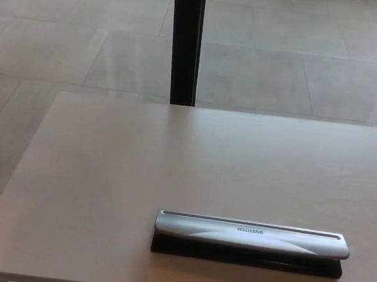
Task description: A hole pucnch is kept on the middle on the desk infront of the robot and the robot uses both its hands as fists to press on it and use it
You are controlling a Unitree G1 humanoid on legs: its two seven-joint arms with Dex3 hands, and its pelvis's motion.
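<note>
A long silver hole punch with a black base lies flat on the light wooden desk, near the desk's front edge and a little right of the middle. Its length runs left to right and its lever is up. Neither of my hands shows in the head view.
The desk's left edge slants from the far left corner toward the near left. A black vertical post stands behind the desk's far edge. Beyond it lies a grey tiled floor.
</note>
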